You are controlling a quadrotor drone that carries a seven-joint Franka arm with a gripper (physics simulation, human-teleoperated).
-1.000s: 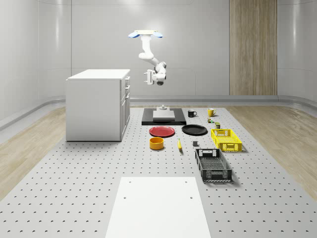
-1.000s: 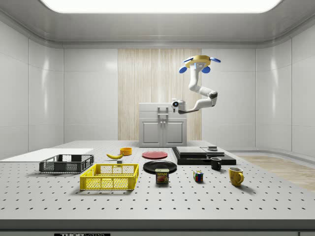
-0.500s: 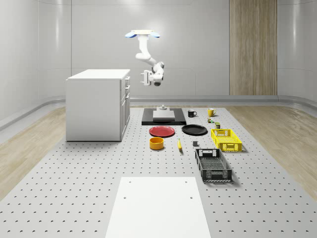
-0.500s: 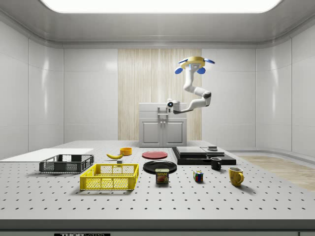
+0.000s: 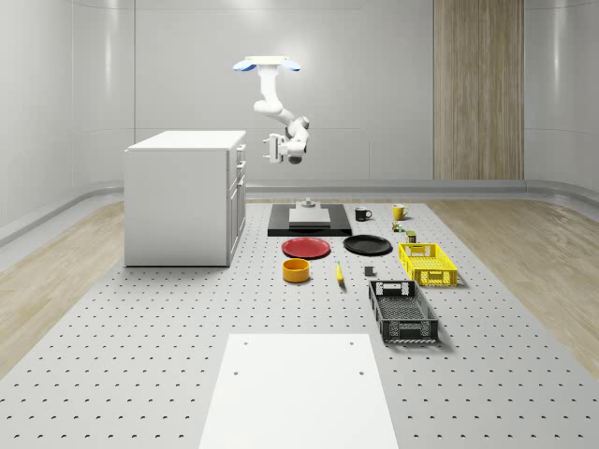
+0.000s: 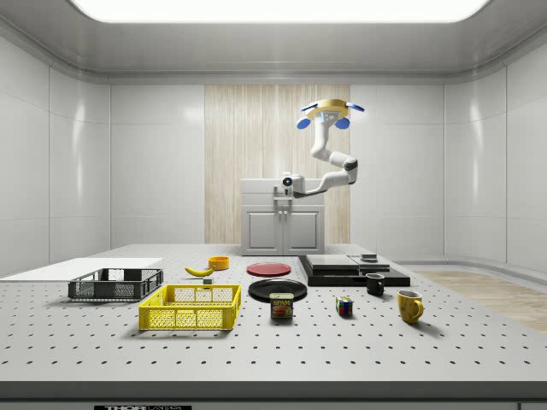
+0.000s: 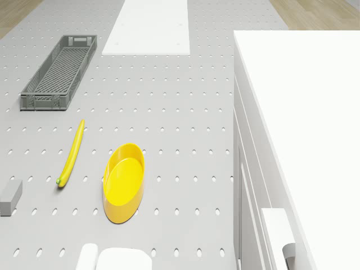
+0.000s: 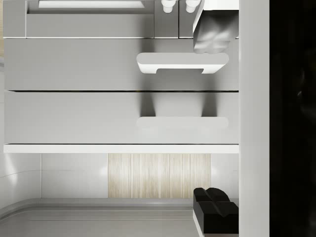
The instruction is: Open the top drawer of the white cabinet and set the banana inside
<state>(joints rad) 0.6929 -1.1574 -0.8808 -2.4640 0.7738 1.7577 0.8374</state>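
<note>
**A:** Where is the robot, and what step is it on?

**B:** The drone [image 5: 268, 64] hovers high above the table, just off the drawer side of the white cabinet [image 5: 182, 198]. Its arm bends down and toward the cabinet, and the gripper [image 5: 272, 148] hangs in the air near the cabinet's upper front corner, apart from it. In the wrist view, the top drawer [image 8: 121, 117] and its white bar handle [image 8: 181, 122] lie straight ahead, and the drawer front sits flush and closed. I judge this to be the approach to the handle, the first step of the task.

**A:** Is the gripper holding anything?

**B:** No. Both fingertips show in the wrist view with nothing between them, and the two fingers are wide apart.

**A:** And the banana?

**B:** The banana [image 7: 72, 153] lies flat on the perforated table, untouched, just beside a yellow bowl [image 7: 124, 181] and well apart from the cabinet. A grey crate [image 7: 59, 70] sits farther along the table.

**A:** What does the next move call for?

**B:** As I read it, the gripper must close the gap to the top handle, line its fingers across the bar, clamp on, and then pull straight out from the cabinet face. The handle of the drawer below sits close by, so picking the upper one matters.
</note>
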